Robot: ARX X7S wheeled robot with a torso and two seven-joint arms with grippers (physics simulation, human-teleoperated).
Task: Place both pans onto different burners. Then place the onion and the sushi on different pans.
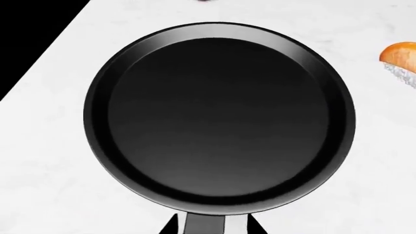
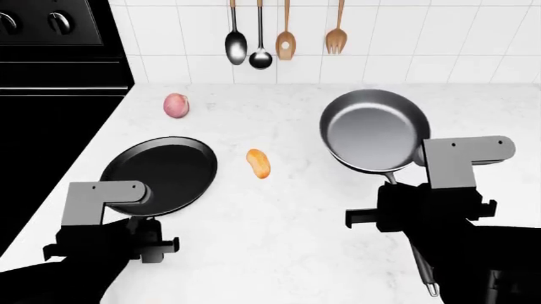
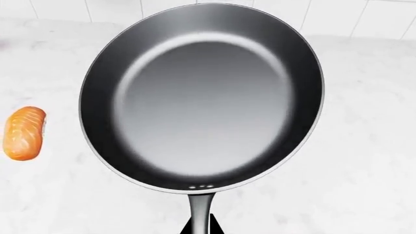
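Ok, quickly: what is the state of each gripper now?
Left gripper: open, astride the black skillet handle.
Right gripper: astride the grey pan handle.

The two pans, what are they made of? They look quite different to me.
The black skillet looks like matte dark-coated metal, perhaps cast iron or non-stick: it gives only a dull sheen along its rim. The grey pan looks like polished steel, with a bright blurred reflection across its base and what seem to be small rivets near the thin handle. Since this is a rendered scene, both are guesses from surface look alone.
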